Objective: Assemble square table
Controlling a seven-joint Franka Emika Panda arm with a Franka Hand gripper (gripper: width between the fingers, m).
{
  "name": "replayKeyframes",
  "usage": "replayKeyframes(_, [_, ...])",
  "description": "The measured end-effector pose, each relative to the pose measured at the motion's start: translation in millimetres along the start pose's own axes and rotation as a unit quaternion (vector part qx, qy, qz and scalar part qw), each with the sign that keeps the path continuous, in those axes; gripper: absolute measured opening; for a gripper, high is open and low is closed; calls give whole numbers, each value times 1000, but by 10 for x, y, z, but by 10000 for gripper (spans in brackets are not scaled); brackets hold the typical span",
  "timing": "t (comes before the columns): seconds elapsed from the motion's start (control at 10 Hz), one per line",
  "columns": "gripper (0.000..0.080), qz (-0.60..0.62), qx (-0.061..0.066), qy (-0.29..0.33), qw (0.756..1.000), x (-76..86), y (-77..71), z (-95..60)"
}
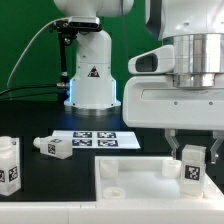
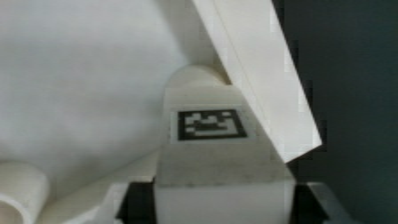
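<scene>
The white square slab (image 1: 150, 175) with a raised rim and round corner sockets lies at the front of the black table. My gripper (image 1: 192, 152) is shut on a white tagged leg (image 1: 192, 165) and holds it upright over the slab's corner at the exterior view's right. In the wrist view the leg (image 2: 214, 125) fills the space between my dark fingers (image 2: 139, 200), with the slab's rim (image 2: 258, 70) just beyond it. Two more tagged legs stand or lie at the exterior view's left: one upright (image 1: 9, 163), one on its side (image 1: 52, 147).
The marker board (image 1: 98, 139) lies flat behind the slab. A second white robot base (image 1: 92, 72) with a cable stands at the back. A round socket (image 1: 112, 186) shows on the slab's near left corner.
</scene>
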State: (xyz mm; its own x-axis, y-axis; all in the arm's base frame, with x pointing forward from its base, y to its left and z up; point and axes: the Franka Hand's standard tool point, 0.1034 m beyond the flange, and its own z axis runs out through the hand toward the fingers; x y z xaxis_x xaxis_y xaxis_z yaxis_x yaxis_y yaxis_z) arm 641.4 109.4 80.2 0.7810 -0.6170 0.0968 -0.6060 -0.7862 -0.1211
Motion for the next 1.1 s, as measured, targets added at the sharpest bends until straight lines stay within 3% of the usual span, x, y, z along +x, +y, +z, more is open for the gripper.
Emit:
replayKeyframes(0.2, [285,158,-6,5,987,-11,18,1])
replayKeyframes(0.3, [285,244,-5,2,970,-16,27,6])
replayKeyframes(0.5, [285,413,11,-8,911,-19,54,8])
replayKeyframes(0.7, [285,475,11,-11,880,-31,47,9])
replayKeyframes(0.9, [285,442,10,-11,897,-32,48,8])
replayKeyframes(1.0, [361,382,-2,-14,924,-73,43,12])
replayKeyframes(1.1, [498,315,-2,-7,949,-93,-14,-2])
